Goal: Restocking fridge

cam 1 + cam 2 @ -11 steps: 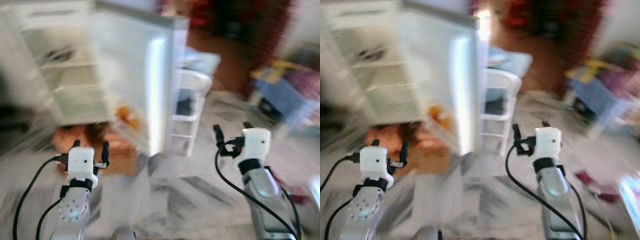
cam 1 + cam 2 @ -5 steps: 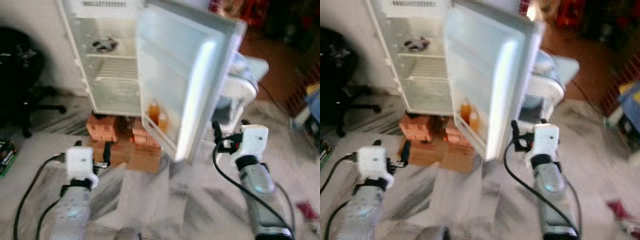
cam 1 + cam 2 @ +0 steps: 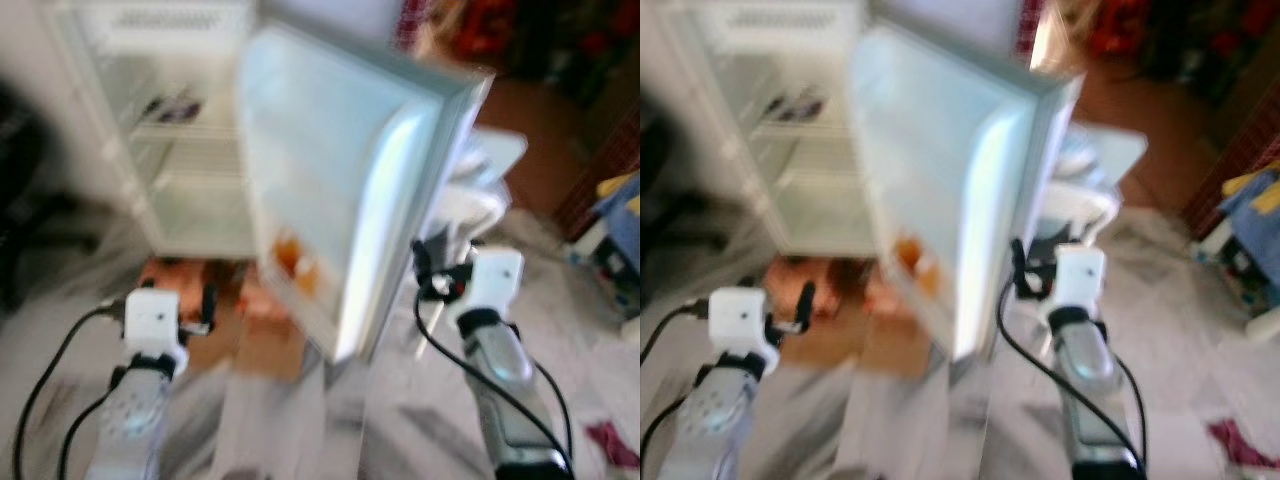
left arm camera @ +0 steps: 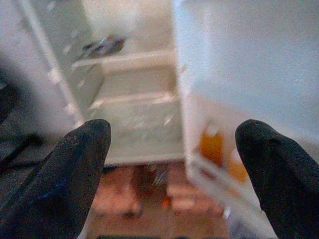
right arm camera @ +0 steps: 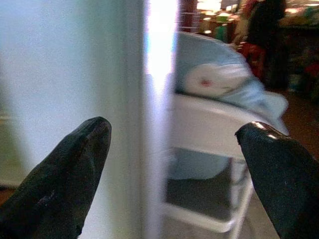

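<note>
A white fridge point(image 3: 180, 170) stands with its door point(image 3: 350, 190) swung wide towards me. Its wire shelves point(image 4: 124, 62) look nearly bare, with one dark blurred item on the upper shelf. Two orange bottles point(image 4: 212, 144) sit in the door's lower rack. My left gripper point(image 3: 170, 298) is raised low in front of the fridge's base, open, with nothing between its fingers point(image 4: 75, 169). Just right of the door's edge, my right gripper point(image 3: 445, 258) is also open and empty, level with the lower part of the door point(image 5: 75, 74). The head views are blurred.
Reddish bricks point(image 3: 190, 280) prop up the fridge. A white plastic chair point(image 5: 209, 124) with a pale blue cloth bundle point(image 5: 219, 79) stands just behind the door. A black office chair point(image 3: 20, 200) is at the left. Blue and yellow clutter point(image 3: 620, 200) lies at the far right.
The whole picture has shifted and the door looms larger, so the camera has moved closer. Both grippers stay raised and open.
</note>
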`<state>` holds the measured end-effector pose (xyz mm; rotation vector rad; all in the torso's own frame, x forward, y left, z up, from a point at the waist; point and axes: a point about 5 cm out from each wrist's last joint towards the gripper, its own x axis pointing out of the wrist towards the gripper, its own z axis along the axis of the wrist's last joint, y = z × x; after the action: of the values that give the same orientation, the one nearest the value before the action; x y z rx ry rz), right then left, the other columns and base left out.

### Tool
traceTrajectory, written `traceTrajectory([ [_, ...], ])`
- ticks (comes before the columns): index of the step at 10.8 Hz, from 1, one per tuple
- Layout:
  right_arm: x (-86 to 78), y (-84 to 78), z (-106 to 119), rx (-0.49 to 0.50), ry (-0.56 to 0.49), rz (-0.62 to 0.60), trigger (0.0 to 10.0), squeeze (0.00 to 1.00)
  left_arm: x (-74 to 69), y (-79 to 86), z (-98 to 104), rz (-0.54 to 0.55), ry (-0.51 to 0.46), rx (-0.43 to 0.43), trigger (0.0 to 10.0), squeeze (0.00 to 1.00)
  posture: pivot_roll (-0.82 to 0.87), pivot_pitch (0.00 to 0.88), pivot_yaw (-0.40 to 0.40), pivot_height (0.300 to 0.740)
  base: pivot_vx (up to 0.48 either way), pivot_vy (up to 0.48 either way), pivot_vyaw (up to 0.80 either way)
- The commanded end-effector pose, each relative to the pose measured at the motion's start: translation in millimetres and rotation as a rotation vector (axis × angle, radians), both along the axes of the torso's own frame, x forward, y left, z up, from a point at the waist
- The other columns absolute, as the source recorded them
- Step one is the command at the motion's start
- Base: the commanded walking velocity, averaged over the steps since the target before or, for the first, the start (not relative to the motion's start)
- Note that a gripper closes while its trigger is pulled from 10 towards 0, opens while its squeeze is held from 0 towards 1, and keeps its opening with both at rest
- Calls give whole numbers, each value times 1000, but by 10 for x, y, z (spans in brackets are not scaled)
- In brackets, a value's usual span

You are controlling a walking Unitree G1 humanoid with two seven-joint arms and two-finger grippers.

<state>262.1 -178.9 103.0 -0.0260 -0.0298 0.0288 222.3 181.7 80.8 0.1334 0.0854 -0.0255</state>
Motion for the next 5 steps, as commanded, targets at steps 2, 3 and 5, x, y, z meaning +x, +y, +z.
traceTrajectory([
  [2, 0, -84, 18, -15, -2, -20, 10000, 0, -9, -61, -39, -4, 34, -1, 10000, 0, 76, 24, -10, 740, 231, 0, 0],
  [3, 7, -103, 1, -18, 5, -15, 10000, 0, -21, -64, -49, 4, 41, -13, 10000, 0, 80, 23, -15, 740, 0, 0, 0],
  [5, 25, -60, -35, 18, 38, 54, 10000, 0, -27, -52, -51, 9, 41, 5, 10000, 0, 81, 21, -22, 740, 0, -126, 0],
])
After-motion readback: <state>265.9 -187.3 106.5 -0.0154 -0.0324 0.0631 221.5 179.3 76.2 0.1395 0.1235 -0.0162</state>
